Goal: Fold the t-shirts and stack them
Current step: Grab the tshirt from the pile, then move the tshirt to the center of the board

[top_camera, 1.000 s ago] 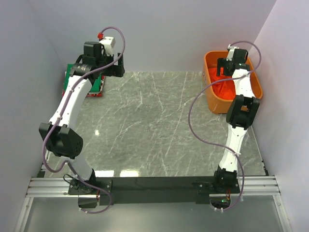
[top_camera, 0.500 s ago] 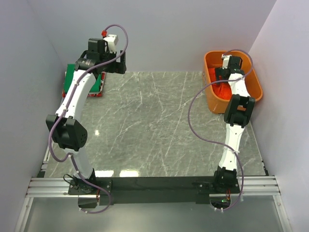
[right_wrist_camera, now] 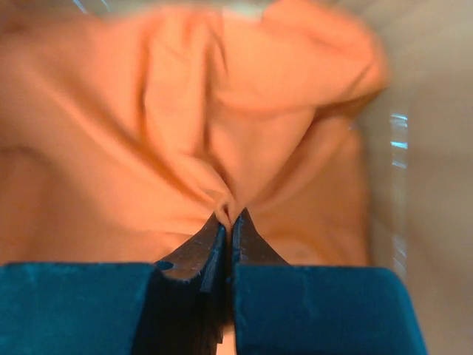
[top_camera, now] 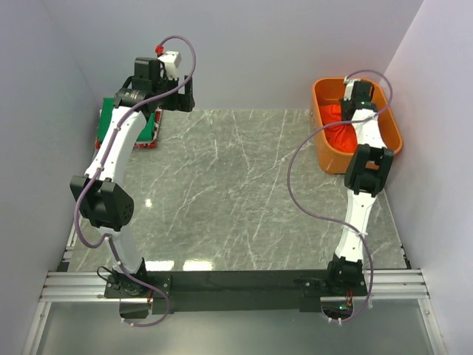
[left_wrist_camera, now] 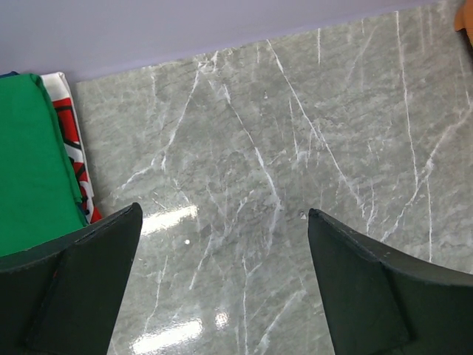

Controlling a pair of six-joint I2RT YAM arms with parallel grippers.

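Note:
An orange-red t-shirt (top_camera: 342, 135) lies crumpled inside the orange basket (top_camera: 394, 133) at the back right. My right gripper (top_camera: 353, 103) reaches down into the basket and is shut on a pinched fold of that shirt (right_wrist_camera: 244, 148); cloth bunches at the tips of the right gripper (right_wrist_camera: 229, 220). A folded green t-shirt (left_wrist_camera: 33, 166) lies on top of a white and red folded one (left_wrist_camera: 70, 148) at the back left (top_camera: 112, 117). My left gripper (left_wrist_camera: 222, 225) hovers open over bare marble just right of that stack, nothing between its fingers (left_wrist_camera: 355, 274).
Grey marble tabletop (top_camera: 236, 192) spans the middle. Walls close in on the left, back and right. The basket stands against the right wall. The arm bases sit on a rail at the near edge (top_camera: 236, 285).
My right gripper moved lower in the basket and closed on the orange-red shirt. The left arm shifted slightly near the green stack, then held still.

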